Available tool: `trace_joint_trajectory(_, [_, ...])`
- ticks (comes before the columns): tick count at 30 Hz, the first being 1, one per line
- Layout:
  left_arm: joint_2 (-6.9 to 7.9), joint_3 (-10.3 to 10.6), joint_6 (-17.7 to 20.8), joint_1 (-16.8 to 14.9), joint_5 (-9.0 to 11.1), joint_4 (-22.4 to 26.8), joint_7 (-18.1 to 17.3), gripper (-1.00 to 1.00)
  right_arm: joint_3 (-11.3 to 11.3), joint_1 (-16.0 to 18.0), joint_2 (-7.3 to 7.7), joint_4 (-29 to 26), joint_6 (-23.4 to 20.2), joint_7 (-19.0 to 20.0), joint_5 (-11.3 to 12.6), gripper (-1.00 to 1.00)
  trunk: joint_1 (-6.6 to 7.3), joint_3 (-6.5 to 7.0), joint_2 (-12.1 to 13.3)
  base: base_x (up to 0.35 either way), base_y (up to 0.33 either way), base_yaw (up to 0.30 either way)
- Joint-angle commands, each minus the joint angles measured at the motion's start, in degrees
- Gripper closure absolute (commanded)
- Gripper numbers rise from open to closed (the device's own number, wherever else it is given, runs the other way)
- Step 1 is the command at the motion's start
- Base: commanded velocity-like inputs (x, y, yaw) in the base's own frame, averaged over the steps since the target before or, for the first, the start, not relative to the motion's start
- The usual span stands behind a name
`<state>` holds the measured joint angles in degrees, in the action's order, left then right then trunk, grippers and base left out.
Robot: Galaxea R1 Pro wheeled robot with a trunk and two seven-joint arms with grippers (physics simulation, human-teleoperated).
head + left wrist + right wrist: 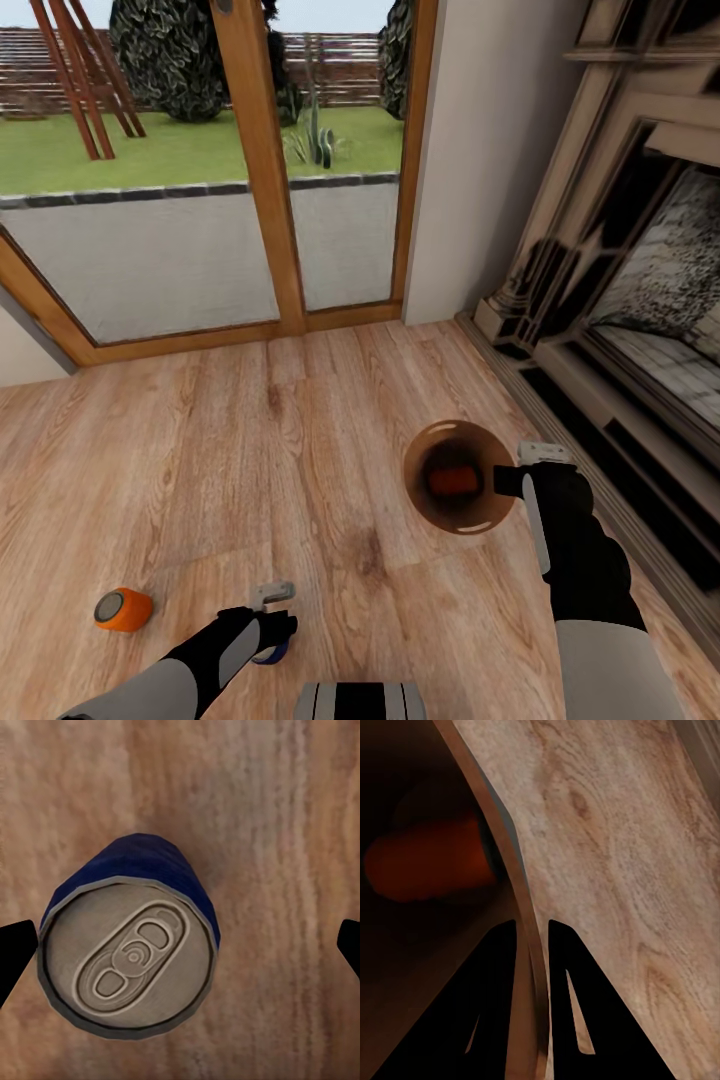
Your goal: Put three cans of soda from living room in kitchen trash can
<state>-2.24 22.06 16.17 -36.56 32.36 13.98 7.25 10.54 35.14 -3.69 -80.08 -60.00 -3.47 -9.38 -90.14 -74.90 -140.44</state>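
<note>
Right gripper (531, 937) clamped on bin (425, 500) rim, one finger inside, one outside; orange can (453, 481) lying in bin on floor (300, 440) nr fireplace (640, 300). Left gripper (180, 952) spread wide over blue can (131, 945), upright, not touching. 2nd orange can (124, 609) upright, well left. Open floor toward glass doors (200, 160).

We see the bin (460, 476) on the floor (300, 450) before the fireplace (640, 300), one can (453, 481) lying inside it; a second can (124, 609) stands well to its left. A third can (131, 945) stands between our left gripper's (272, 625) fingers; the glass doors (200, 170) stand behind all.
</note>
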Motion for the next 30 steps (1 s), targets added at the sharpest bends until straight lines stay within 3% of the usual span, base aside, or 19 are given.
trace_joint_trajectory(1, [0.02,0.0,0.0,0.0,0.0,0.0,0.0,-1.0,0.0,0.0,0.0,0.0,0.0,0.2,0.5,1.0,0.01,0.0,0.0,0.0,0.0,0.0])
trace_joint_trajectory(4, [0.01,0.0,0.0,0.0,0.0,0.0,0.0,-1.0,0.0,0.0,0.0,0.0,0.0,0.2,0.5,1.0,0.01,0.0,0.0,0.0,0.0,0.0])
trace_joint_trajectory(11, [0.03,0.1,0.0,0.0,0.0,0.0,0.0,-1.0,0.0,0.0,0.0,0.0,0.0,0.2,0.5,1.0,-1.53,-1.25,-2.8,0.0,0.0,0.0])
trace_joint_trajectory(30, [-0.01,0.1,-0.1,0.0,-0.1,0.0,0.0,-1.0,0.0,0.0,0.0,0.0,0.0,0.2,0.5,1.0,-1.55,-1.47,-2.8,0.0,0.0,0.0])
